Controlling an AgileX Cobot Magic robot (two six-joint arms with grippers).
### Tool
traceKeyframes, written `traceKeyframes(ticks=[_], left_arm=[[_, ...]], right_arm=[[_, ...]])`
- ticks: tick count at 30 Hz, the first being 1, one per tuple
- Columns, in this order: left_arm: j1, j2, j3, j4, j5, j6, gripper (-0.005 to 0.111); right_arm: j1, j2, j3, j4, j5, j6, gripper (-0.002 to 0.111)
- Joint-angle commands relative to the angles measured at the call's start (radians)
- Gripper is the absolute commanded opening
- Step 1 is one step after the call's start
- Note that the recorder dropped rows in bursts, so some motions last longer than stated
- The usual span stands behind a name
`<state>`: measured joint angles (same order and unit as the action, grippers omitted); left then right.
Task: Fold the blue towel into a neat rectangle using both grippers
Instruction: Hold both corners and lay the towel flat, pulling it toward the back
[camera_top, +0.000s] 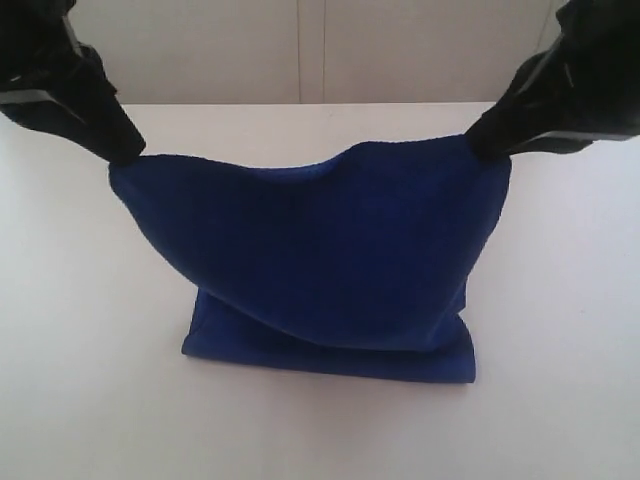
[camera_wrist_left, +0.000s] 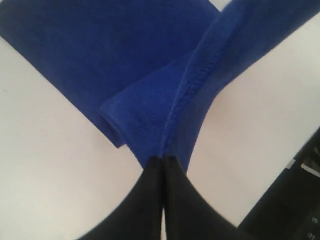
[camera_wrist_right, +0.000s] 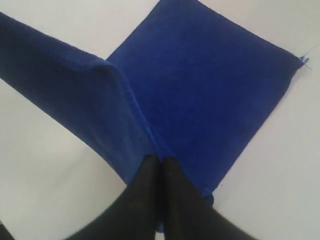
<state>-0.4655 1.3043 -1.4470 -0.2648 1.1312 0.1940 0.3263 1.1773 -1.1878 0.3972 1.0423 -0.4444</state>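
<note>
Both arms are up at the far side of the white desk (camera_top: 70, 380), and the blue towel (camera_top: 330, 250) hangs between them like a hammock. The left gripper (camera_top: 128, 152) pinches the towel's upper left corner and the right gripper (camera_top: 487, 143) has the upper right one. The top edge sags in a shallow curve between the two. The raised part of the cloth bellies forward toward the camera. The lower part lies flat on the desk beneath it, its near edge showing as a straight blue band with two squared corners.

Over to the left wrist view: the gripper (camera_wrist_left: 163, 159) has its black fingers (camera_wrist_left: 140, 205) pressed together on the towel, and a stitched hem runs straight out from the tips. Past it the cloth drops to the flat part on the desk, with a small fold of fabric curled over just beside the fingers.

The right wrist view tells the same story: that gripper (camera_wrist_right: 159, 159) is clamped tight on the hem, no gap showing between the fingers. From the tips one stretch of cloth runs off along the raised edge, and the rest spreads out as a flat blue panel on the desk. At that panel's far corner a thin loose thread (camera_wrist_right: 303, 59) sticks out over the white surface. Behind the desk stands a pale wall (camera_top: 300, 50) with a faint vertical seam.
</note>
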Motion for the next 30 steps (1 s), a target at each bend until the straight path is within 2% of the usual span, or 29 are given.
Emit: traceKeyframes(ticks=[1, 8, 15, 20, 30], left_arm=[[-0.005, -0.035, -0.007, -0.039, 0.09, -0.013, 0.0], [-0.007, -0.094, 0.043, -0.098, 0.09, -0.011, 0.0], [-0.007, -0.254, 0.169, -0.13, 0.09, -0.041, 0.0], [-0.007, -0.32, 0.305, -0.236, 0.09, -0.046, 0.0], [-0.007, -0.354, 0.326, -0.243, 0.09, -0.06, 0.0]], right_arm=[[0.039, -0.049, 0.006, 0.022, 0.046, 0.002, 0.0], [0.062, -0.12, 0.006, 0.024, 0.148, 0.03, 0.0], [0.062, -0.222, 0.006, 0.024, 0.179, 0.062, 0.0], [0.062, -0.291, 0.062, 0.024, 0.179, 0.09, 0.0], [0.062, -0.349, 0.117, 0.043, 0.179, 0.12, 0.0]])
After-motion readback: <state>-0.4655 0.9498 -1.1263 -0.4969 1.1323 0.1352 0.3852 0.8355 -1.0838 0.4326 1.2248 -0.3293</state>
